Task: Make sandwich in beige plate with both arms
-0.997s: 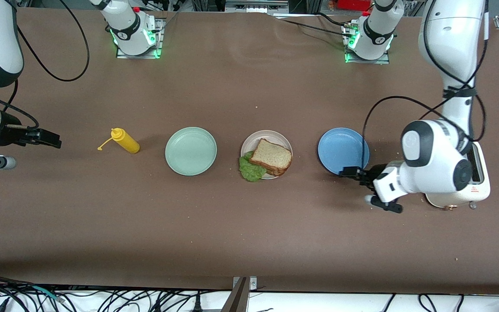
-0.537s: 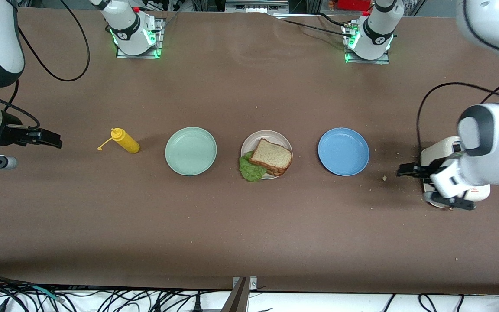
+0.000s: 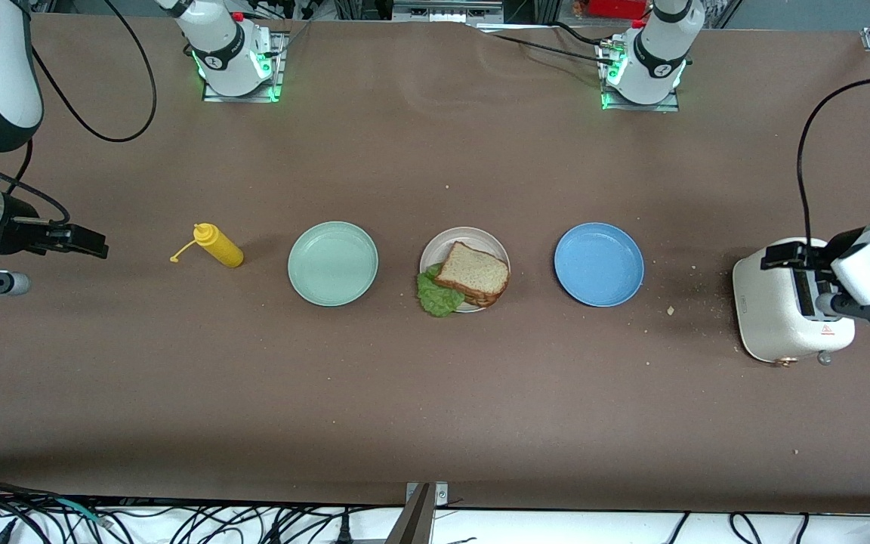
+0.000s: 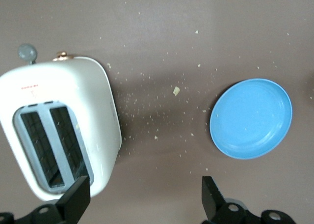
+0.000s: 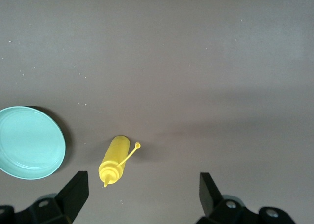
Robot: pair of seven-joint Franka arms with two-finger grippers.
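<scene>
Left gripper (image 3: 782, 255) is hanging over the toaster (image 3: 778, 310), fingers (image 4: 76, 200) spread wide, nothing between them. Right gripper (image 3: 87, 243) is waiting over bare table at the right arm's end, fingers (image 5: 73, 192) likewise spread and holding nothing.

Taking the beige plate (image 3: 446, 240) as the landmark, mid-table:
- The sandwich (image 3: 473, 273) is sitting on it, top slice skewed, lettuce (image 3: 437, 296) spilling over the rim on the edge nearer the front camera.
- The blue plate (image 3: 599, 264) is lying beside it toward the left arm's end, apart from it, nothing on it.
- The toaster is standing well apart past the blue plate at that same end, slots showing dark in the left wrist view.
- Crumbs (image 4: 176, 91) are lying scattered on the table between toaster and blue plate.
- The green plate (image 3: 333, 263) is lying beside the beige plate toward the right arm's end, nothing on it.
- The yellow squeeze bottle (image 3: 217, 245) is standing upright past the green plate, cap hanging loose on its strap.
</scene>
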